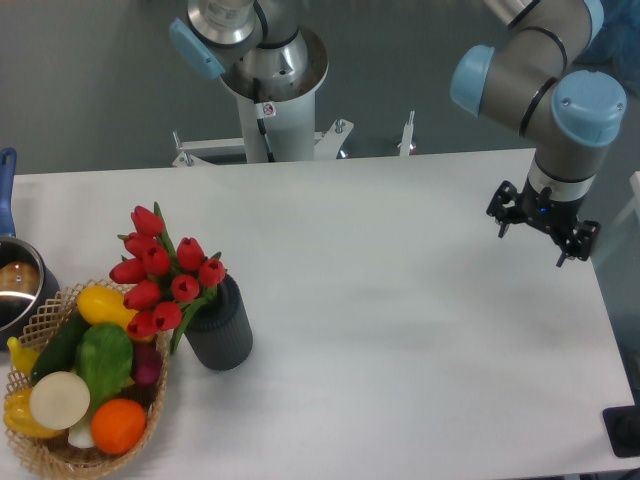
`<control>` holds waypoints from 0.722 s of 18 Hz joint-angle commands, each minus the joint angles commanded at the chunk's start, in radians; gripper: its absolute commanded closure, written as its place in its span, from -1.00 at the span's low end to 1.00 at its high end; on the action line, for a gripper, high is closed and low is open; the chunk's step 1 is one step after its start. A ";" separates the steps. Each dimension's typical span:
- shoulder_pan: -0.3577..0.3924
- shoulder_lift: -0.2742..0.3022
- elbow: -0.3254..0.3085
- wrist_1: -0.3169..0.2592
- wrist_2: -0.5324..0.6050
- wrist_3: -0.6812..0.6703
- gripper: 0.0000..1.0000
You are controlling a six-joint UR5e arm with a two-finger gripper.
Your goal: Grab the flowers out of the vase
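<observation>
Lower left corner: wicker basket (40, 455) at the table's front edge, packed. Contents: an orange (118, 427) at the front, a pale round disc-like item (58, 400), a green leafy vegetable (105, 362), a dark cucumber (62, 347), a yellow pepper (104, 305) at the back, a banana (20, 354) over the left rim, something purple (147, 364) on the right side.

Just right of the basket, touching or nearly so: vase (220, 335), dark grey, ribbed, upright on the white table (400, 330). Flowers (160, 270) stand in it, red tulip buds leaning up and left, heads overhanging the basket's back rim.

Left edge, behind the basket: metal pot (18, 290) with blue handle (7, 190), partly cut off by the frame; contents unclear.

Right side, mid-height: gripper (540, 232), well apart from the vase, hanging above the table near its right edge. Fingers (503, 228) spread apart, nothing between them.

Top centre, beyond the table: arm base (270, 90) on a white pedestal.
</observation>
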 joint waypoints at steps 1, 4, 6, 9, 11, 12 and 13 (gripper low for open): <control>0.000 0.000 0.000 -0.003 0.000 0.002 -1.00; 0.002 0.002 0.002 -0.003 -0.003 0.002 -1.00; 0.002 0.000 0.000 -0.003 -0.005 0.002 -1.00; 0.003 0.003 -0.034 0.015 -0.011 0.002 -1.00; 0.000 0.015 -0.083 0.064 -0.018 0.002 -1.00; 0.002 0.031 -0.122 0.095 -0.032 0.002 -1.00; 0.002 0.043 -0.159 0.127 -0.053 0.003 -1.00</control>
